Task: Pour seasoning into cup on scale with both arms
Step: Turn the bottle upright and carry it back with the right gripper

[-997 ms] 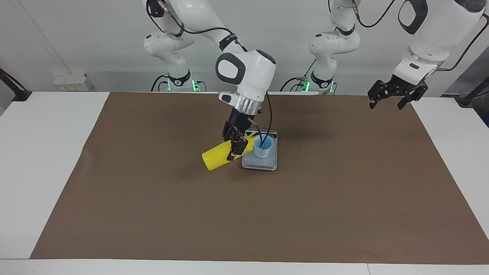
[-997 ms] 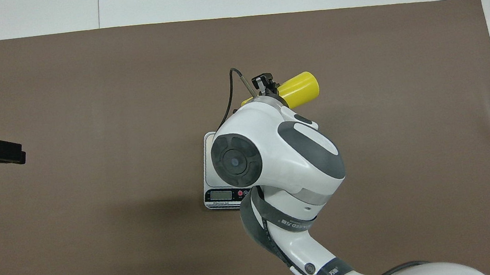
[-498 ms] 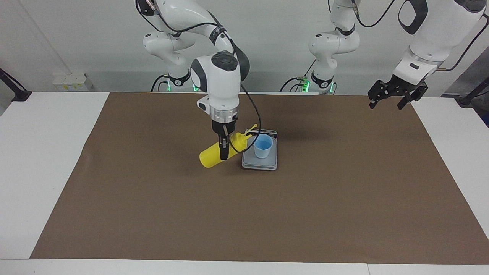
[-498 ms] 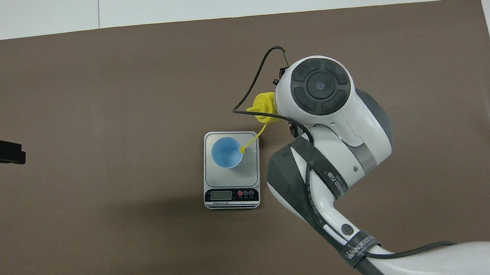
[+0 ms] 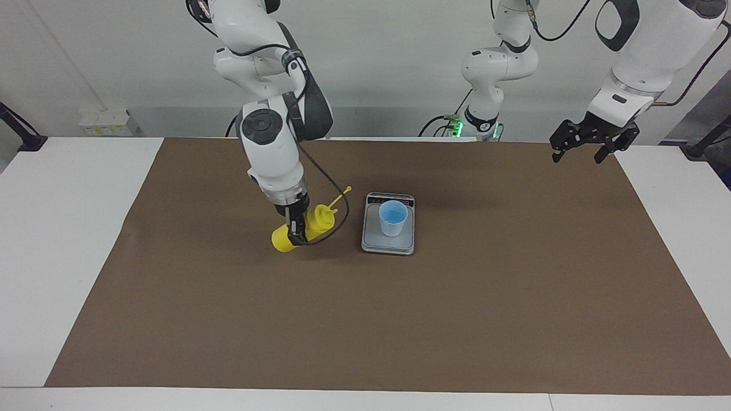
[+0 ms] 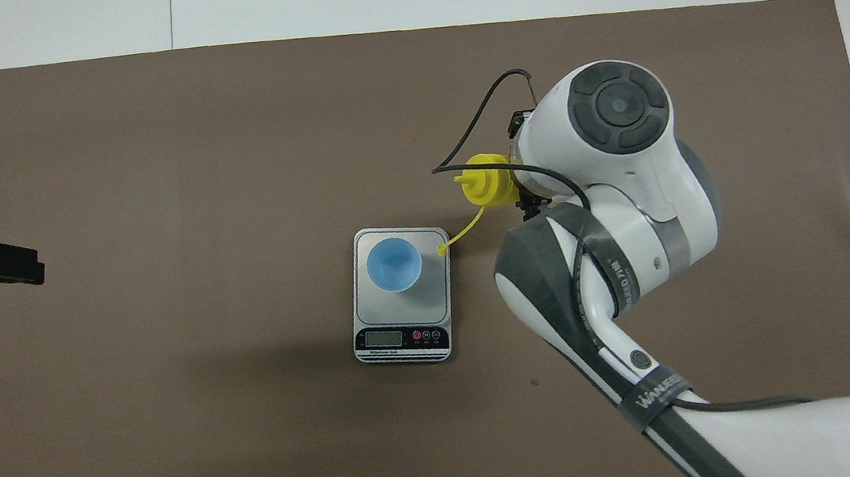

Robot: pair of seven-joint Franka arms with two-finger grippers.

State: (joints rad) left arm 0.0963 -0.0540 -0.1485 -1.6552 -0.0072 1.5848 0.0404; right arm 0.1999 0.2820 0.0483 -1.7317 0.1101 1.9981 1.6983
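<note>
Two arms in frame, one working; right gripper (image 5: 296, 228) is clamped across the body of the yellow squeeze bottle (image 5: 301, 230), held tilted, base low and nozzle angled up toward the scale; bottle sits low over the brown mat (image 5: 228, 319), toward the right arm's end of the table, beside the scale (image 5: 388, 242) but apart from it; whether its base touches the mat I cannot tell; tethered cap strap (image 6: 463, 232) hangs loose from the nozzle, its tip over the scale's edge in the overhead view; light blue cup (image 5: 393, 218) stands upright on the weighing plate, display strip on the edge nearer the robots; whether seasoning is in the cup is not readable; left gripper (image 5: 594, 142) waits in the air over the mat's corner at the left arm's end, jaws spread wide, holding nothing. Judgement: the step in hand looks like setting the bottle down clear of the scale; to do it well, bring the bottle upright before release so it lands on its flat base rather than its edge; lower until the base bears fully on the mat, then let go; keep the dangling strap off the cup rim and plate, since a snag could tip the cup or disturb the reading; leave room beside the scale for the wrist to lift out straight.
</note>
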